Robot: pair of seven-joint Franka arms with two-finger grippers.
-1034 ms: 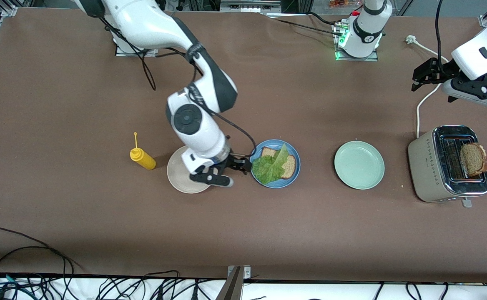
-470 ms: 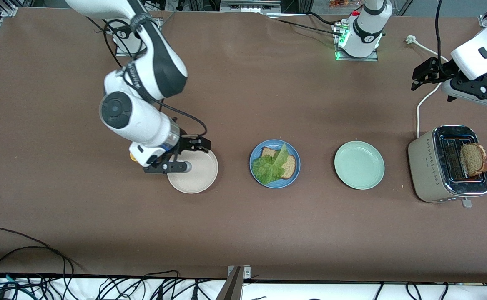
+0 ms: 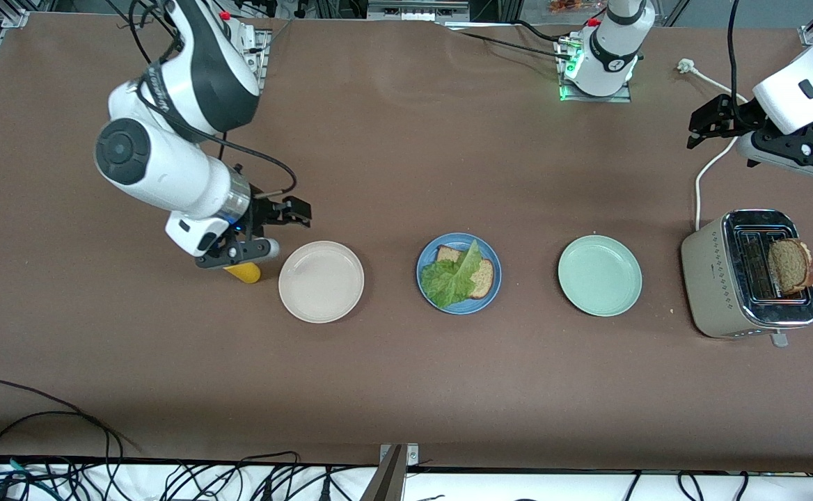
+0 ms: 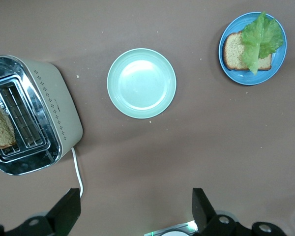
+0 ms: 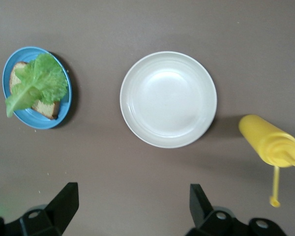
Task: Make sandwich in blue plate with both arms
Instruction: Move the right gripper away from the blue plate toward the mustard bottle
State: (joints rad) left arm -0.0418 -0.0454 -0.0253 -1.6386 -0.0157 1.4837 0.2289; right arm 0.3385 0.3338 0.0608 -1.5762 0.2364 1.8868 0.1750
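Right gripper point(image 3: 267, 229) hangs over the mustard bottle point(image 3: 243, 272), left gripper point(image 3: 720, 129) above the toaster point(image 3: 709, 278), both jaws wide.

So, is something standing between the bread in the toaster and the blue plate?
Only the green plate lies between the toaster with its bread and the blue plate. It is flat and empty, so probably no obstacle.

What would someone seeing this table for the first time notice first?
Probably the round blue plate mid-table, holding one brown bread slice under a crinkled green lettuce leaf, between an off-white plate and a pale mint-green plate. Next, the second bread slice standing in the beige toaster at the left arm's end. The open right gripper hangs over the yellow squeeze bottle; the open left gripper waits above the toaster.
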